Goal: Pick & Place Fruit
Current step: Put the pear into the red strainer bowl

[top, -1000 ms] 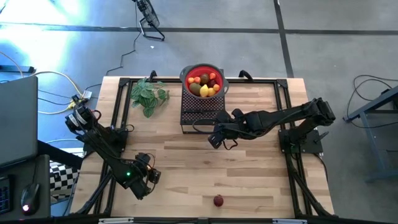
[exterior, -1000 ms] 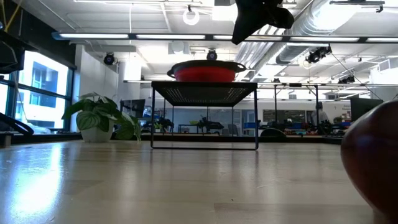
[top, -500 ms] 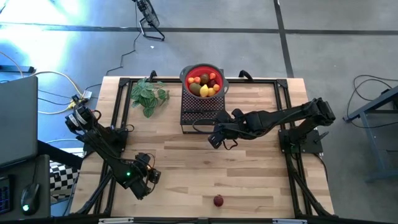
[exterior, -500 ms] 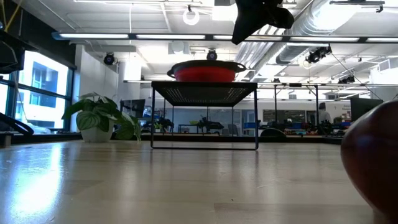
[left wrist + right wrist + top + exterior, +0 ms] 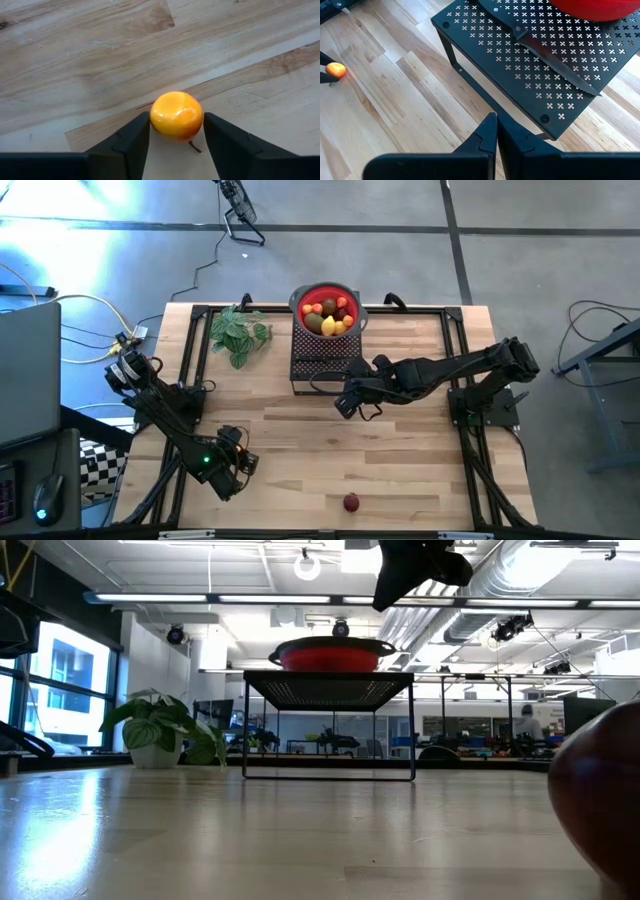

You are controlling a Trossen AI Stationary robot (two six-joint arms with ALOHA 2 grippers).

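Nothing shifted in overhead view. Left gripper (image 5: 176, 137) low on grainy wood table (image 5: 75, 60), dark fingers flanking glossy round orange fruit (image 5: 176, 115); contact unclear. Right gripper (image 5: 496, 131) pressed together beside perforated black metal rack (image 5: 545, 70).

A small round orange-yellow fruit (image 5: 176, 115) sat on the wooden table between two dark fingers. A dark red ball (image 5: 351, 502) lay alone near the front edge. The other pieces, yellow, red and olive-green (image 5: 326, 314), were heaped together in a red bowl.
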